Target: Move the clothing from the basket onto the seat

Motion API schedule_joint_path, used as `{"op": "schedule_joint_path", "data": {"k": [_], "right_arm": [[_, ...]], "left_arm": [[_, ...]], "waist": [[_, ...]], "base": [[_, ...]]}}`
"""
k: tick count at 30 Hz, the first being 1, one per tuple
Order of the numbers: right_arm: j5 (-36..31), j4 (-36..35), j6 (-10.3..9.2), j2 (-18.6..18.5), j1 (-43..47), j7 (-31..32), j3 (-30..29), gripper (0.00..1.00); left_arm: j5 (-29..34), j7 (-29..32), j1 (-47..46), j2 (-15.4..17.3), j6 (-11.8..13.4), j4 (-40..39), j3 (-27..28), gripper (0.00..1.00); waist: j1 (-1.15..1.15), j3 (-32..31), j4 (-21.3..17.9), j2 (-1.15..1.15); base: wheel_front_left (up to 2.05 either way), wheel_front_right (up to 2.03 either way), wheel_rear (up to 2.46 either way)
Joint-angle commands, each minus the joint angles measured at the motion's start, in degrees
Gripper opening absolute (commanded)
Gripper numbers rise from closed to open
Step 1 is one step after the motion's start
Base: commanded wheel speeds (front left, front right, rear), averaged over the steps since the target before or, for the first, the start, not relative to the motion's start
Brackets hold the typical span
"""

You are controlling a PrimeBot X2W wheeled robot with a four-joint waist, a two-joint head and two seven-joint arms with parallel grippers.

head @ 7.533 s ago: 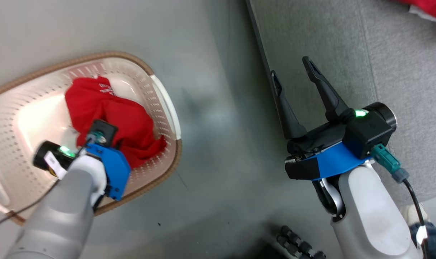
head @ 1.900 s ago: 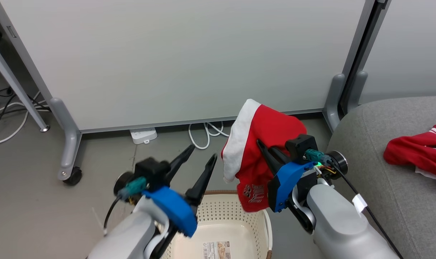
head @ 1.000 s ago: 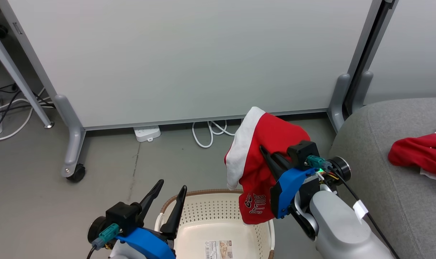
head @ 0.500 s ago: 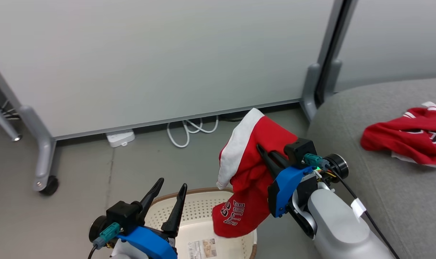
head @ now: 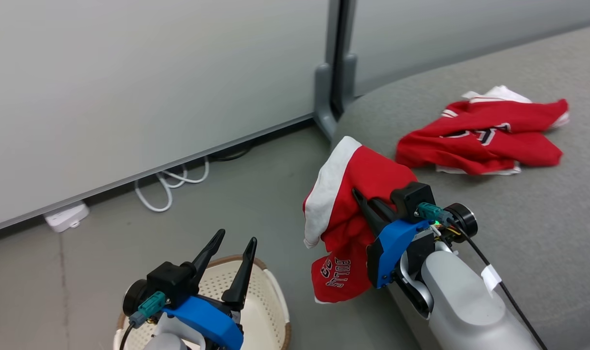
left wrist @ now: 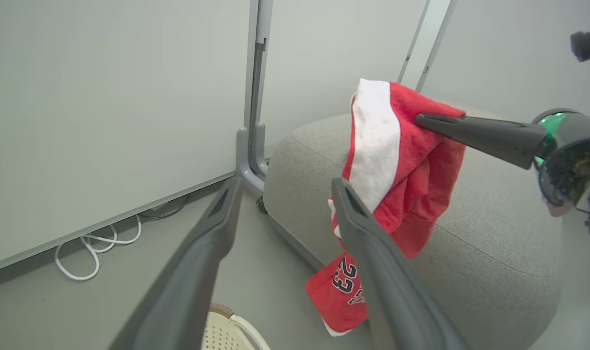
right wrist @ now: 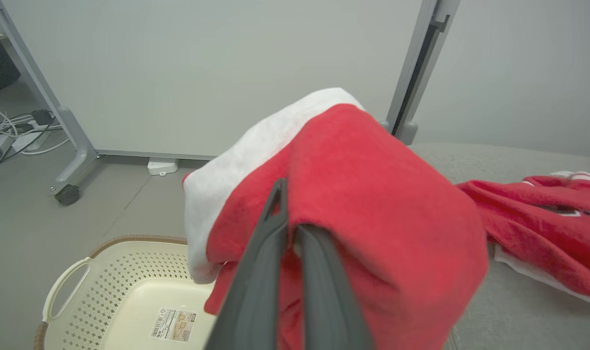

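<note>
1. right gripper (head: pixel 360 199): fingers pressed together, pinching a fold of red cloth. It is raised at the seat's near rounded edge.
2. held garment (head: pixel 372 175): bright red, with a broad white band along its upper left edge and white lettering on the low flap. It hangs free from the right gripper, touching neither floor nor basket. In the left wrist view the low flap dangles in front of the seat's side wall.
3. second garment (head: pixel 484 141): red with white trim, lying crumpled on the seat top. It lies inside the seat's edges, close beside the held garment in view.
4. seat (head: pixel 518 233): large grey cushion with rounded edges. A broad stretch of bare fabric lies between the second garment and the near edge.
5. basket (right wrist: pixel 129 240): cream, with perforated walls, a brown rim and a white handle, standing on the floor. A label (right wrist: pixel 175 323) shows on its bottom.
6. left gripper (head: pixel 237 236): fingers spread wide and holding nothing, poised above the basket's rim.
7. floor (head: pixel 256 194): grey, with an open strip running between the basket's rim and the seat's side.
8. partition (head: pixel 129 73): pale panels. The foot of its grey post (head: pixel 336 58) stands just beside the seat's far corner. A white cable (head: pixel 170 187) and a power strip (head: pixel 63 216) lie along its lower edge.
</note>
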Motion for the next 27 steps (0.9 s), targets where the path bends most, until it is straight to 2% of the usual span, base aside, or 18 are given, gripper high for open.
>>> {"op": "schedule_joint_path", "data": {"k": [1, 7, 12, 19, 27], "right_arm": [[-0.51, -0.42, -0.04, 0.08, -0.15, -0.27, -0.09, 0.0], [-0.5, -0.66, -0.04, 0.37, 0.12, -0.48, -0.61, 0.0], [-0.43, -0.71, -0.04, 0.54, 0.82, -0.62, -0.91, 0.0], [-0.51, -0.87, -0.04, 0.69, 1.05, -0.74, -1.26, 0.0], [-0.22, -0.75, -0.05, 0.79, 0.52, -0.69, -2.25, 0.0]], "left_arm": [[0.44, -0.18, -0.76, 0.4, -0.24, -0.19, 0.1, 1.0], [0.57, -0.18, -1.2, 0.69, -0.27, -0.11, -0.15, 1.0], [0.24, -0.18, -1.46, 0.77, -0.28, -0.02, -0.62, 1.0], [-0.12, -0.18, -1.84, 1.13, -0.29, -0.09, -1.47, 1.0], [-0.4, -0.18, -2.58, 1.72, -0.29, -0.08, -2.2, 1.0]], "waist": [[0.0, 1.1, -3.77, 0.0], [0.0, 1.89, -8.4, 0.0], [0.0, 2.1, -10.46, 0.0], [0.0, 2.52, -10.97, 0.0], [0.0, 3.82, -9.65, 0.0]], "base": [[0.0, 0.0, 0.0], [0.0, 0.0, 0.0], [0.0, 0.0, 0.0], [0.0, 0.0, 0.0], [0.0, 0.0, 0.0]]}}
